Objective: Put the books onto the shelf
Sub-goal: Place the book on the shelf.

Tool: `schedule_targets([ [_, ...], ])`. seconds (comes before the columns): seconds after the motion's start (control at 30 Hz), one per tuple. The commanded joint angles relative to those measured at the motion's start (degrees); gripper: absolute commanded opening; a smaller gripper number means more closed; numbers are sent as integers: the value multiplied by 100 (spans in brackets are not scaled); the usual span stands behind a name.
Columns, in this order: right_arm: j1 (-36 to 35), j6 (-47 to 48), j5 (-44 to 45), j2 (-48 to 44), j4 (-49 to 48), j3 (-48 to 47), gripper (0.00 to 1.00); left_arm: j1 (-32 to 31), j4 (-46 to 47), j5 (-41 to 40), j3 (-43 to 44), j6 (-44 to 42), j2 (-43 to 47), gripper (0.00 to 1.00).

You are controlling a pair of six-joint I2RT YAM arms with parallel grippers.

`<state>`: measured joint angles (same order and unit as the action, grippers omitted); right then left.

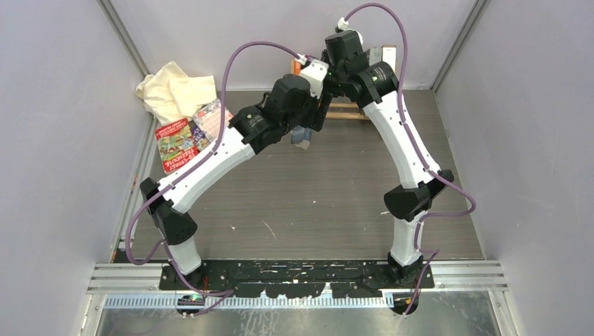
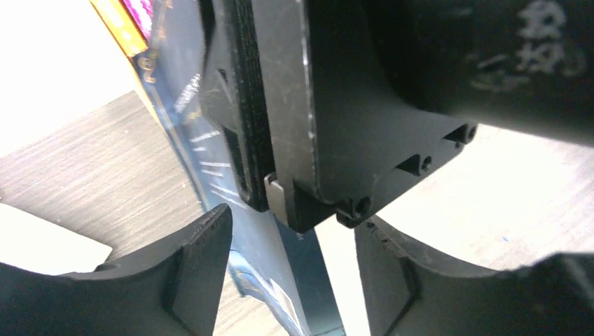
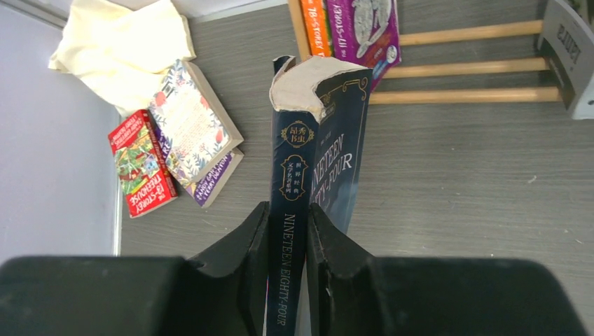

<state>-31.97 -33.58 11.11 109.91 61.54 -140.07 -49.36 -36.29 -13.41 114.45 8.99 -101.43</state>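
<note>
A dark blue book (image 3: 308, 161) titled "Nineteen Eighty-Four" hangs above the table, and my right gripper (image 3: 287, 210) is shut on its spine. From below, my left gripper (image 2: 293, 220) stands open with the same book (image 2: 280, 280) between its fingers (image 2: 203, 266); gaps show on both sides. In the top view both wrists meet over the book (image 1: 302, 136), just in front of the shelf (image 1: 347, 108). The shelf (image 3: 455, 66) is a wooden slat rack with an orange book (image 3: 315, 21) and a purple book (image 3: 364, 28) at its left end.
A red-green book (image 1: 175, 143), a floral white book (image 1: 210, 115) and a purple one (image 3: 213, 178) under it lie at the far left, beside a cream cloth (image 1: 171, 91). A grey book (image 3: 567, 49) leans at the shelf's right end. Walls enclose the table.
</note>
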Motion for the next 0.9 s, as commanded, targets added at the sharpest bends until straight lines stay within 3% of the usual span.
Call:
schedule_targets([
  [0.0, -66, -235, 66, -303, -561, -321, 1, -359, 687, -1036, -449, -383, 167, 59],
  [0.3, -71, -440, 88, -415, -455, -327, 1, -636, 1357, -1603, -1202, -416, 344, 29],
  [0.33, -73, -465, 112, -417, -444, -328, 1, -656, 1422, -1657, -1290, -402, 380, 21],
  [0.37, -72, -473, 126, -425, -435, -332, 1, -671, 1516, -1733, -1409, -378, 438, 7],
  [0.4, -72, -493, 139, -433, -419, -326, 1, -693, 1641, -1860, -1539, -357, 507, 1],
  [0.87, -68, -642, 370, -796, -621, 150, 1, -648, 2834, -2303, -2571, -482, 1367, 0],
])
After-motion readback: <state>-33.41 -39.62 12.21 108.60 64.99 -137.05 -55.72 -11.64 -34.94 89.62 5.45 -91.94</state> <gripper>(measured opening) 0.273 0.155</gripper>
